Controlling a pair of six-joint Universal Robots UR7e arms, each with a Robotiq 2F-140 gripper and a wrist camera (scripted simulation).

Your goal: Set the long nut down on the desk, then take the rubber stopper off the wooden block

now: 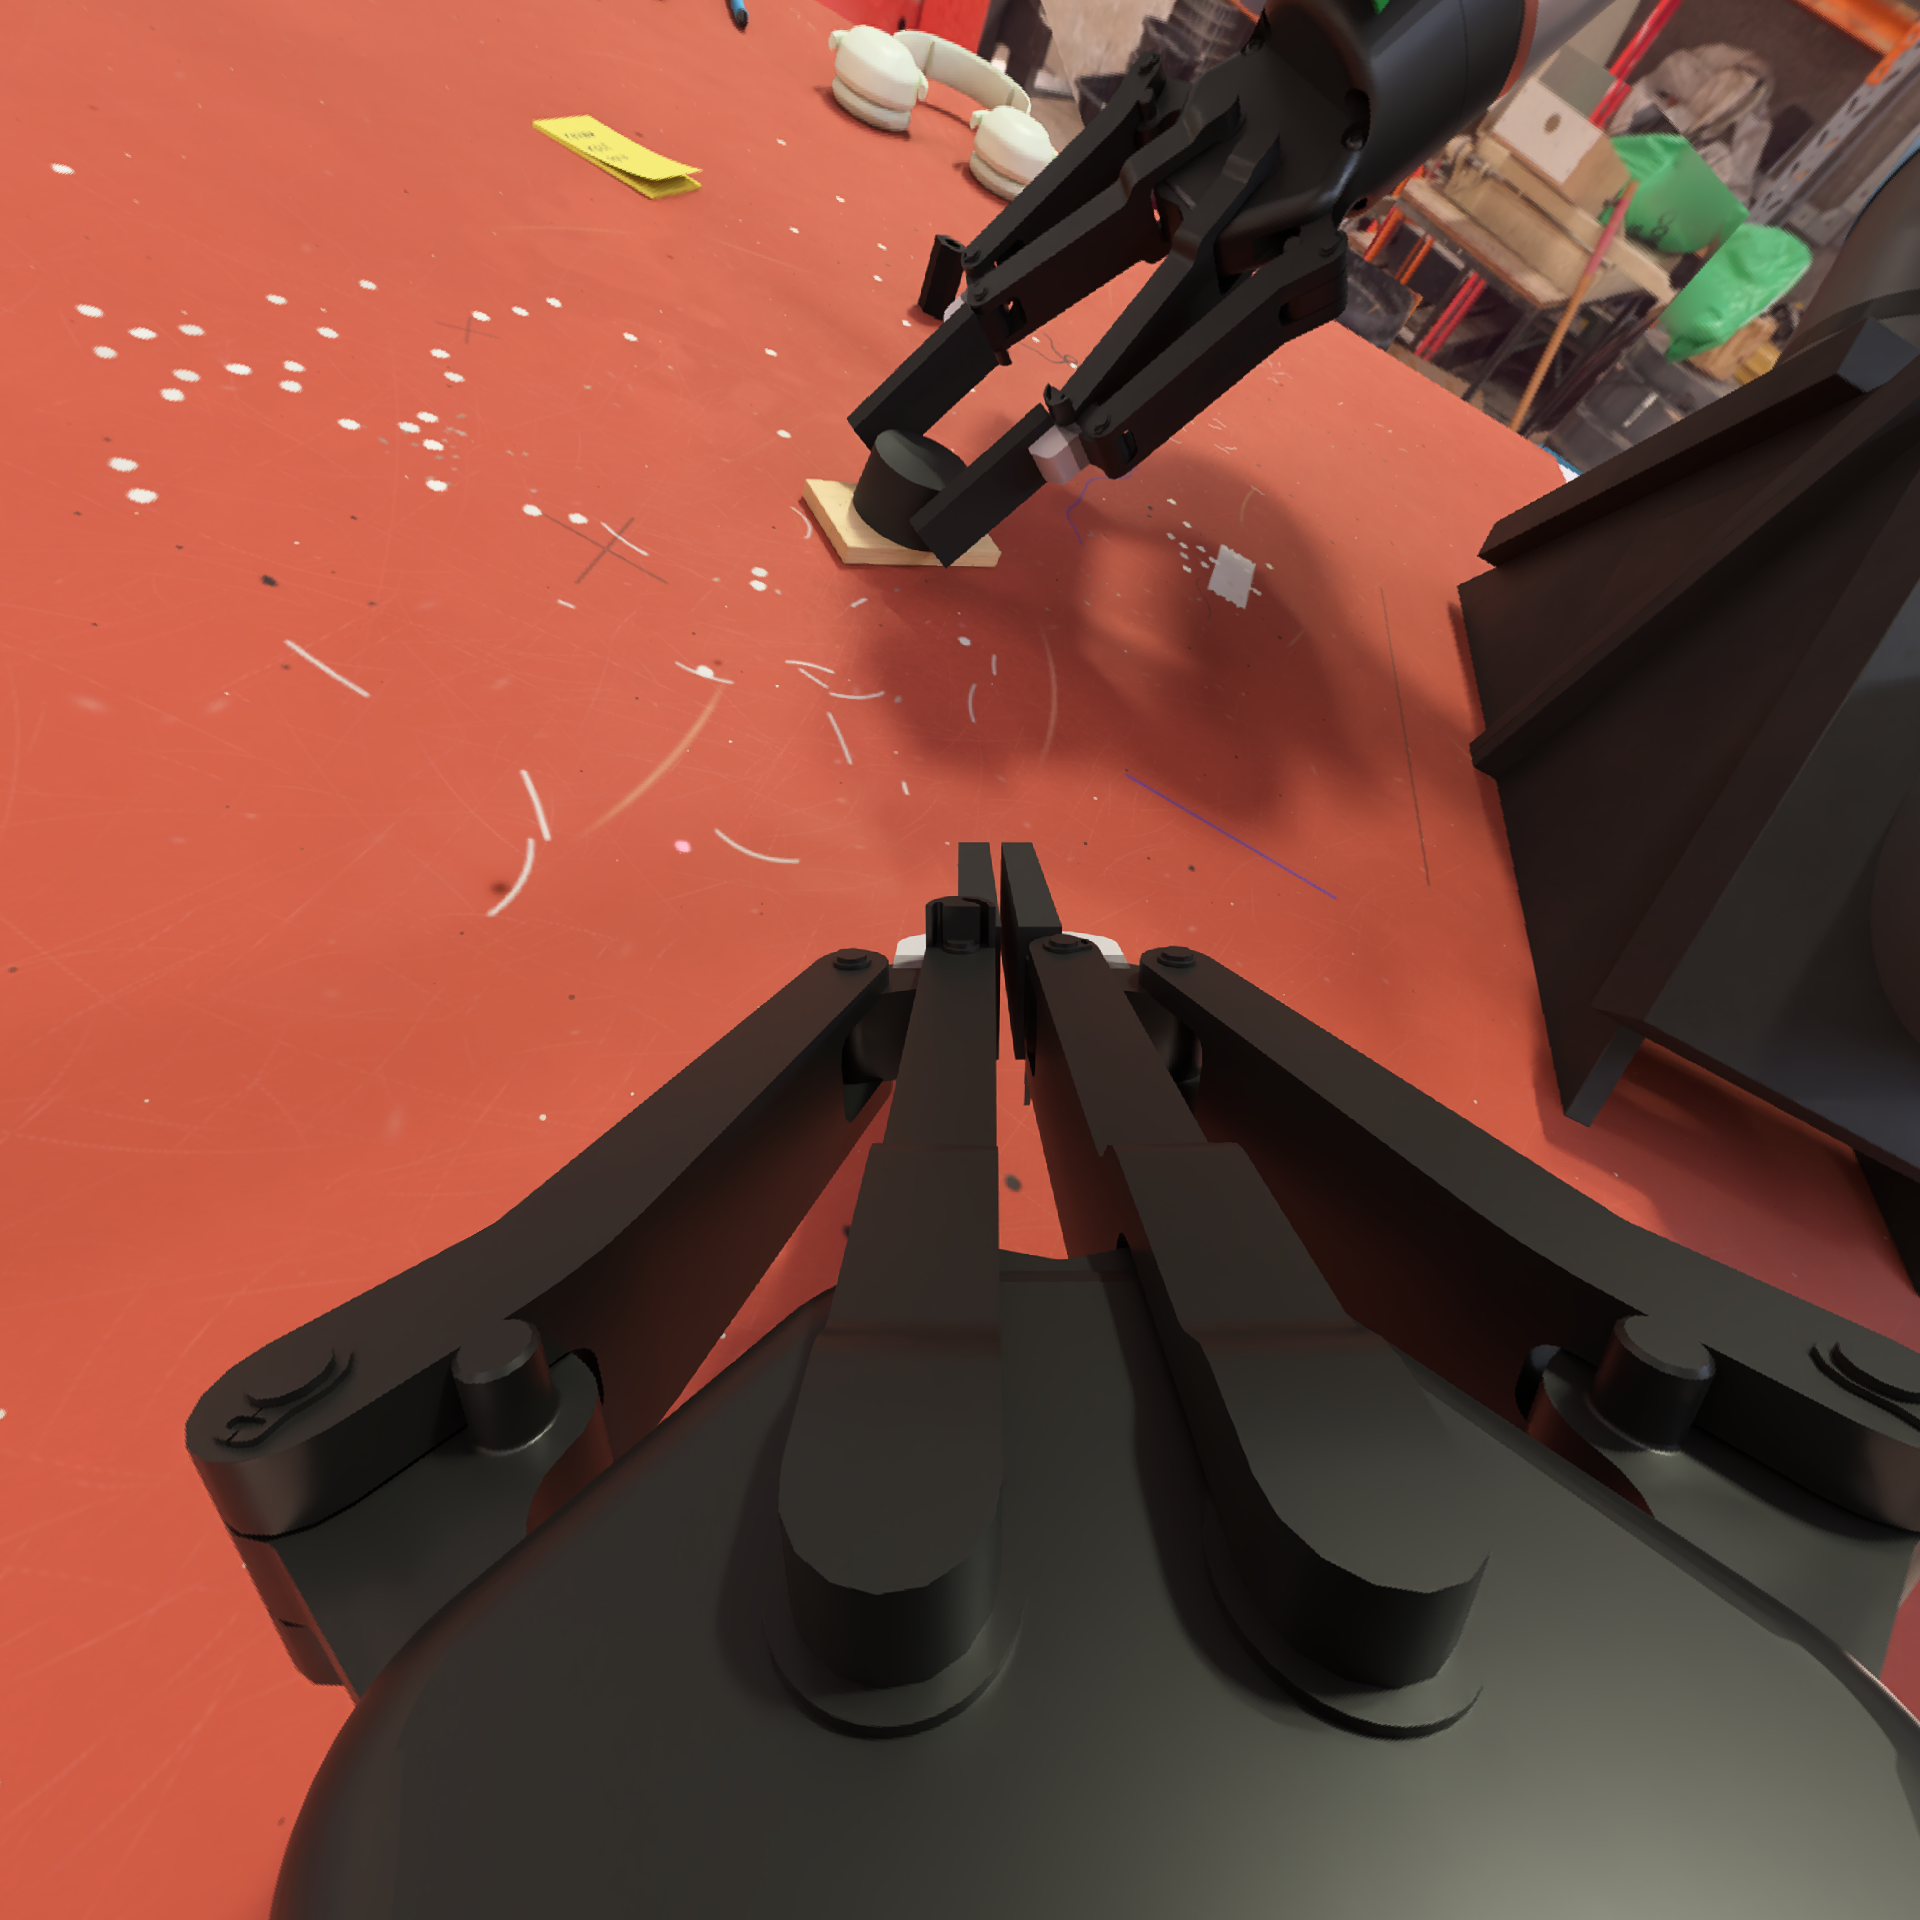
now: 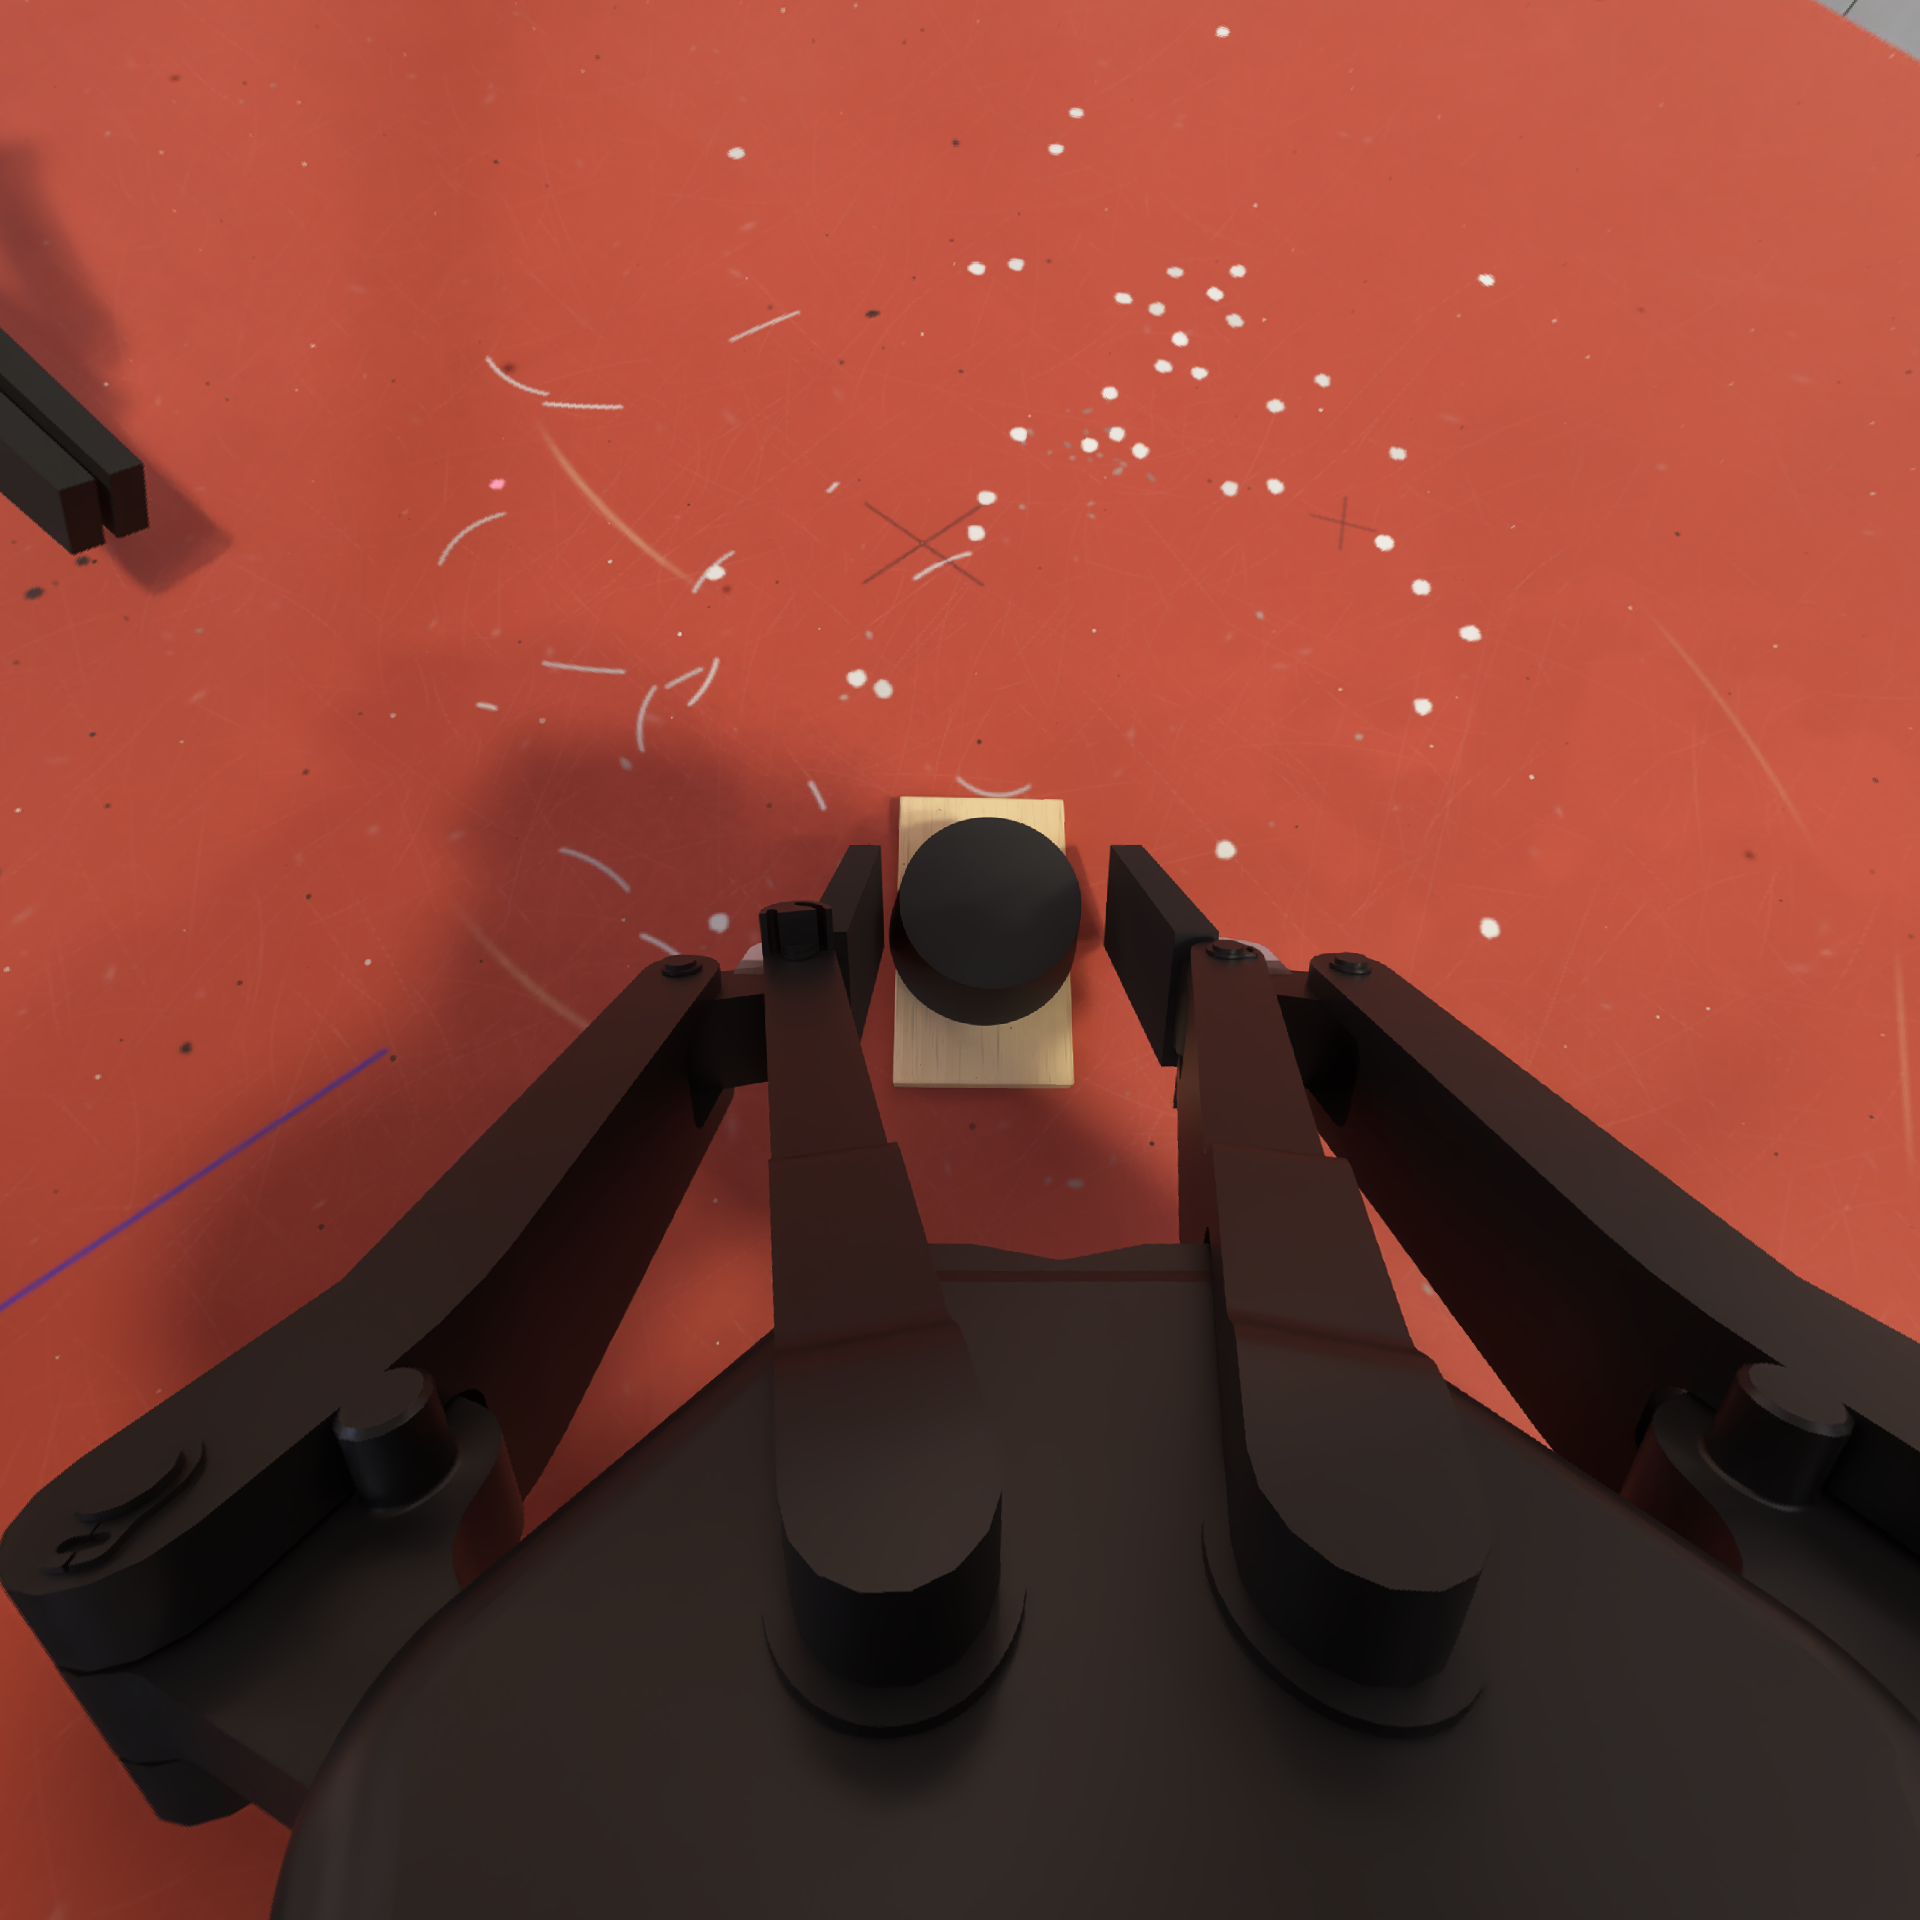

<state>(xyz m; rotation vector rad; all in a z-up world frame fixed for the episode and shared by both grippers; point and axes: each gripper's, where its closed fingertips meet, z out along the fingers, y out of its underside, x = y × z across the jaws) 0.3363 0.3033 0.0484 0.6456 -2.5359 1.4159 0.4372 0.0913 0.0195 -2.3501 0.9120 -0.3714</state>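
1. My right tool [image 2: 982, 940] straddles the black rubber stopper [image 2: 987, 909], fingers apart, a gap on each side (not gripping).
2. The stopper sits upright on the wooden block [image 2: 982, 1055], flat on the red surface [image 2: 1455, 831].
3. My left tool [image 1: 1003, 883] hovers pinched narrow, holding nothing, well apart from the block.

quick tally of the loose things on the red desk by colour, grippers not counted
black: 2, round black rubber stopper and small black upright piece
pale wood: 1, flat wooden block
yellow: 1, folded yellow paper slip
cream: 1, cream headphones
total: 5
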